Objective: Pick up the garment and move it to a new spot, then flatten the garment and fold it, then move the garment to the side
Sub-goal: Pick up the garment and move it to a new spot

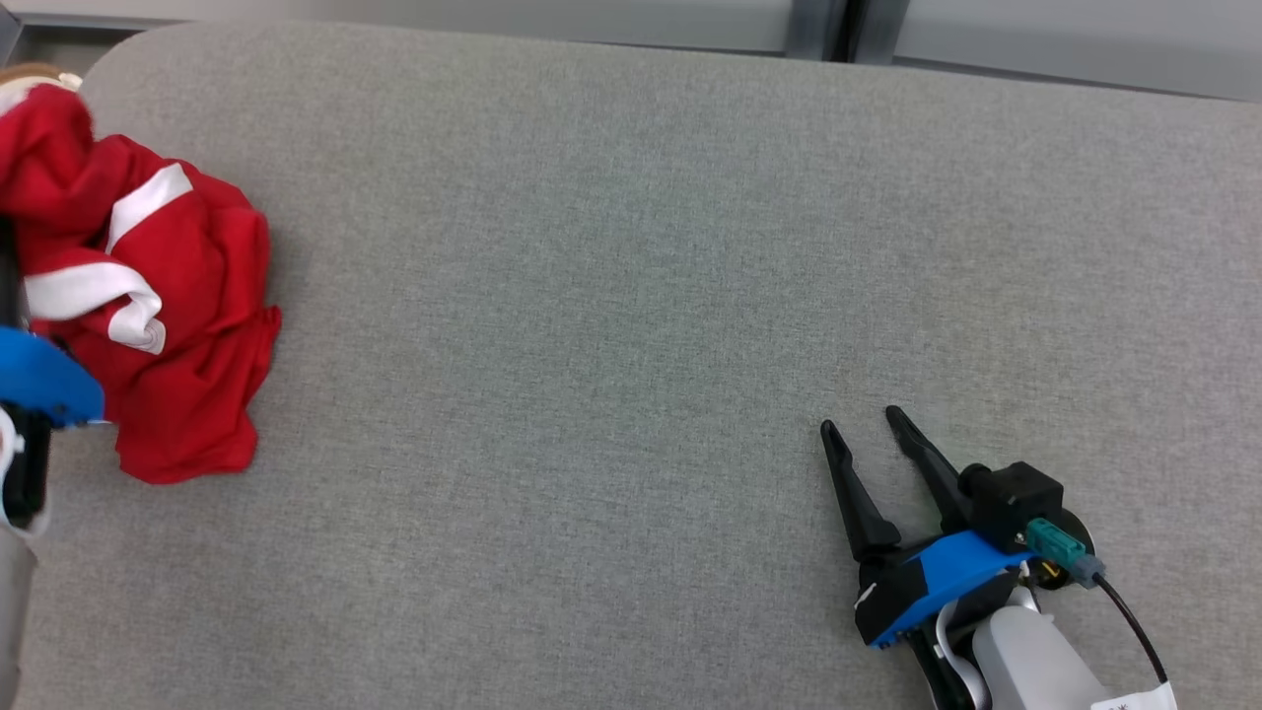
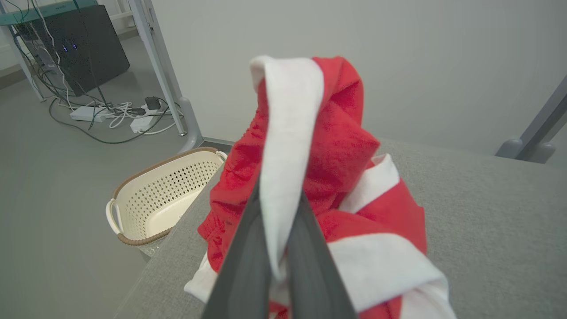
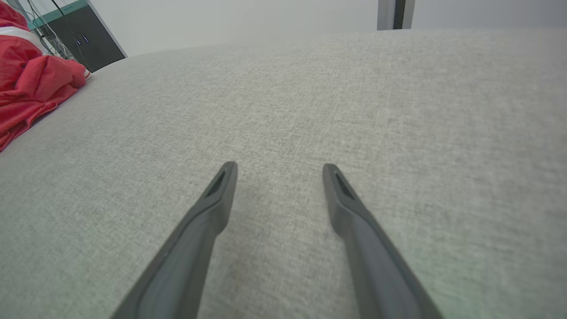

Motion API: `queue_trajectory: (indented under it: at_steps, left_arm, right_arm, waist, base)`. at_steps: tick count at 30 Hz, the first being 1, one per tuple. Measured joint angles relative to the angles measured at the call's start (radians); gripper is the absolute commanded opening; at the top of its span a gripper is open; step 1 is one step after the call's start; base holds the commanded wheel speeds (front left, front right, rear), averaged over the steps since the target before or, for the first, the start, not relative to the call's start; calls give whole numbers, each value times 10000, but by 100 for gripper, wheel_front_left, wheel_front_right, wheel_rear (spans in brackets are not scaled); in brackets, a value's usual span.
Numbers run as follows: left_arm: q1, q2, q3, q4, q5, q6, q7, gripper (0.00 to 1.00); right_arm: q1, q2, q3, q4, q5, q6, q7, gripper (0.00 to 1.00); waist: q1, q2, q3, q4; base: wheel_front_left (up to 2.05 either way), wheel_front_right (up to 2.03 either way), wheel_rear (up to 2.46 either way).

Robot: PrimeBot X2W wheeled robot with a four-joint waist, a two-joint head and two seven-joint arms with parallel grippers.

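Note:
The garment (image 1: 168, 325) is red with white bands and lies crumpled at the left edge of the grey fabric table (image 1: 631, 296). In the left wrist view my left gripper (image 2: 281, 190) is shut on a white band of the garment (image 2: 341, 146), which bunches up around the fingers. In the head view that arm's blue mount (image 1: 39, 385) sits at the left edge, its fingers hidden behind the cloth. My right gripper (image 1: 861, 421) rests low over the table at the lower right, open with nothing between its fingers (image 3: 279, 167). It stands far from the garment (image 3: 31, 84).
A cream perforated basket (image 2: 164, 195) stands on the floor just beyond the table's corner by the garment. Cables, a power strip (image 2: 88, 113) and a dark cabinet (image 2: 84, 44) lie farther off on the floor. Metal frame legs (image 2: 164, 71) stand nearby.

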State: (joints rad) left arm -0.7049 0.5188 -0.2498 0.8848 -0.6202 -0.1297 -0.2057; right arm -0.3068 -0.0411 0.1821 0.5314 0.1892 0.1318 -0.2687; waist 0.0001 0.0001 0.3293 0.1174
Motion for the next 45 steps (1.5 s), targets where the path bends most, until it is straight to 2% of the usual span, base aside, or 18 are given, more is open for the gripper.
queue_trajectory:
  at_steps: [6, 10, 15, 19, 23, 27, 28, 29, 30, 31, 37, 45]
  left_arm:
    - [-998, 522, -740, -1404, 403, 0, -489, 0]
    - [-1493, 447, -1197, -2686, 637, 0, -533, 0]
    - [-1802, -86, -1714, -4320, 646, 0, -560, 0]
    - [-1772, -746, -2242, -5281, 382, 0, -552, 0]
    - [-1403, -1536, -2729, -5651, 148, 2, -512, 0]
    - [-770, -2266, -3269, -5336, 56, 12, -514, 0]
    - [-559, -2414, -3390, -5173, 50, 12, -516, 15]
    - [-333, -2525, -3499, -4939, 46, 12, -516, 45]
    - [-93, -2591, -3588, -4717, 67, 12, -523, 89]
    - [157, -2652, -3666, -4470, 71, 12, -531, 100]
    - [1750, -2773, -3914, -3430, 332, 10, -562, 100]
    - [3932, -2888, -2318, -3404, 736, 12, -564, 100]
  right_arm:
    - [276, -58, -21, 69, 376, -8, 35, 100]
    - [513, -63, 98, 107, 734, -10, 40, 100]
    - [719, -69, 286, 63, 984, -10, 46, 100]
    - [803, -67, 290, 10, 1262, -10, 46, 100]
    - [913, -75, 360, -61, 1647, -12, 46, 100]
    - [972, -77, 506, -148, 1724, -12, 46, 100]
    - [1006, -73, 522, -151, 1730, -12, 46, 100]
    - [1032, -79, 516, -165, 1732, -12, 46, 100]
    - [1057, -81, 506, -190, 1730, -12, 46, 100]
    - [1085, -79, 485, -207, 1728, -12, 46, 100]
    - [1284, -79, 245, -267, 1620, -12, 46, 100]
    - [1473, -77, -244, -360, 1415, -12, 48, 100]
  waist:
    - [0, 0, -481, -52]
    - [0, 0, -824, -307]
    - [-1, 0, -1135, -900]
    - [-1, 0, -1345, -1488]
    - [-1, 0, -1542, -2112]
    - [-1, -1, -1734, -2659]
    - [-1, 0, -1772, -2774]
    - [-1, 0, -1817, -2869]
    - [-1, -1, -1857, -2945]
    - [-1, -1, -1890, -3005]
    - [-1, 0, -1980, -2918]
    - [-2, -1, -2210, -2369]
  base:
    - [0, 0, 0]
    - [0, 0, 0]
    - [0, 0, 0]
    - [0, 0, 0]
    - [0, 0, 0]
    - [0, 0, 0]
    - [0, 0, 0]
    - [0, 0, 0]
    - [0, 0, 0]
    - [0, 0, 0]
    - [0, 0, 0]
    - [0, 0, 0]
